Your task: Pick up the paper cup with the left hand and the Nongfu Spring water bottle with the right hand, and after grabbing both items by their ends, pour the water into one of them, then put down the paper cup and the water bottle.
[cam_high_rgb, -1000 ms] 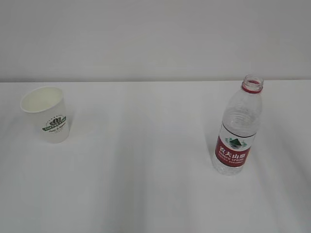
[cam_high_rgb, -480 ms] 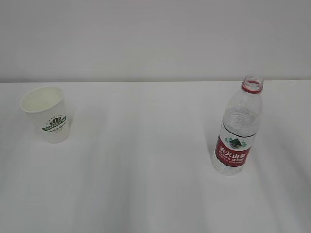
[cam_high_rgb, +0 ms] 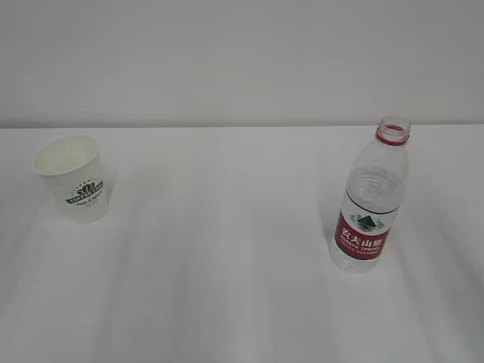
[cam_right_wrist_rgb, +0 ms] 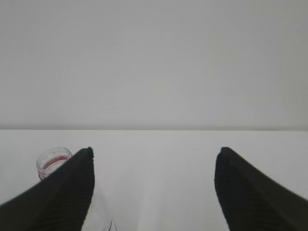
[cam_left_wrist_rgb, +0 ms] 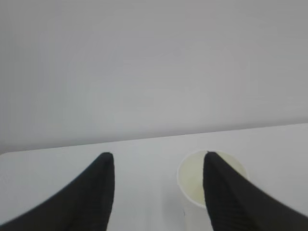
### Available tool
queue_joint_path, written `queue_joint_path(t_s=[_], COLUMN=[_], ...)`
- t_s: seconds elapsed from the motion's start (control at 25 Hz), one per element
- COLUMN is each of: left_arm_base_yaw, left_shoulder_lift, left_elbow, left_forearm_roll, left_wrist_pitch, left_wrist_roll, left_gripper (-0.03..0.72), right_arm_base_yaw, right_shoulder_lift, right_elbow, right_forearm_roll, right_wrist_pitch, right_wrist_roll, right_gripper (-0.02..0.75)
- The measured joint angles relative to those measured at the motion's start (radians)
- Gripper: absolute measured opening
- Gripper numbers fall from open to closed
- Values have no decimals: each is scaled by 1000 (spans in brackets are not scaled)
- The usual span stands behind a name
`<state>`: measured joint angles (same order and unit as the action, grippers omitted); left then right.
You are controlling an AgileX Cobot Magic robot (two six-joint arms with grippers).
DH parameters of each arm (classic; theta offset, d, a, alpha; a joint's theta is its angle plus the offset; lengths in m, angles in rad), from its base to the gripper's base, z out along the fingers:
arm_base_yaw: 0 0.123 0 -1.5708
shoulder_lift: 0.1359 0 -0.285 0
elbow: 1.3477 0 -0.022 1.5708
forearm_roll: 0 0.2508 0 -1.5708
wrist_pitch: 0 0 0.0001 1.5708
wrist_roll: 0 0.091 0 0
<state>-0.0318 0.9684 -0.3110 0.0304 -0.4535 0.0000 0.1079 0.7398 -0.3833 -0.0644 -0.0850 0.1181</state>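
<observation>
Paper cup (cam_high_rgb: 70, 178) stands upright at nine o'clock on the white table (cam_high_rgb: 227, 257), mouth open, green logo facing us. Over at three o'clock, well apart from it, the Nongfu Spring water bottle (cam_high_rgb: 369, 204) stands upright and uncapped, red label forward. Left hand (cam_left_wrist_rgb: 156, 161) hangs with its fingers (cam_left_wrist_rgb: 98, 192) spread, nothing between them, the cup's rim peeking behind the right-side finger. Right hand (cam_right_wrist_rgb: 154, 154) is splayed wide too, empty, with the bottle's neck just left of it.
</observation>
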Motion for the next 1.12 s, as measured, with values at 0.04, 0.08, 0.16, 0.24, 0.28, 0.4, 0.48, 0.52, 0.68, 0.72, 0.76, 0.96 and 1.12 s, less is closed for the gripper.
queue_joint_path(t_s=[0.04, 0.08, 0.16, 0.24, 0.28, 0.4, 0.48, 0.52, 0.68, 0.72, 0.76, 0.96, 1.12], left_arm_base_yaw=[0, 0, 0, 0, 0, 0, 0, 0, 0, 0, 0, 0, 0], left_shoulder_lift=[15, 32, 66, 104, 123, 172, 197, 209, 250, 264, 277, 354, 395], left_elbow=[0, 0, 0, 0, 0, 0, 0, 0, 0, 0, 0, 0, 0], left_forearm_roll=[0, 0, 0, 5, 5, 13, 17, 17, 55, 70, 84, 150, 227], left_wrist_pitch=[-20, -35, -57, -79, -98, -174, -219, -227, -241, -244, -250, -324, -373], left_wrist_roll=[-14, -27, -43, -49, -51, -53, -53, -53, -53, -53, -58, -130, -167], left_gripper=[433, 433, 433, 433, 433, 433, 433, 433, 430, 426, 419, 396, 392], right_arm_base_yaw=[0, 0, 0, 0, 0, 0, 0, 0, 0, 0, 0, 0, 0], right_shoulder_lift=[12, 31, 65, 99, 108, 131, 142, 147, 164, 169, 176, 196, 198], right_elbow=[0, 0, 0, 2, 2, 2, 2, 2, 2, 2, 6, 80, 137], right_forearm_roll=[0, 0, 0, 0, 0, 0, 0, 0, -33, -52, -77, -140, -153], right_wrist_pitch=[-2, -5, -21, -63, -94, -162, -174, -175, -177, -177, -179, -255, -315], right_wrist_roll=[2, 7, 13, 18, 19, 22, 25, 25, 47, 61, 74, 146, 155], right_gripper=[587, 587, 587, 587, 587, 587, 587, 587, 587, 587, 587, 587, 587])
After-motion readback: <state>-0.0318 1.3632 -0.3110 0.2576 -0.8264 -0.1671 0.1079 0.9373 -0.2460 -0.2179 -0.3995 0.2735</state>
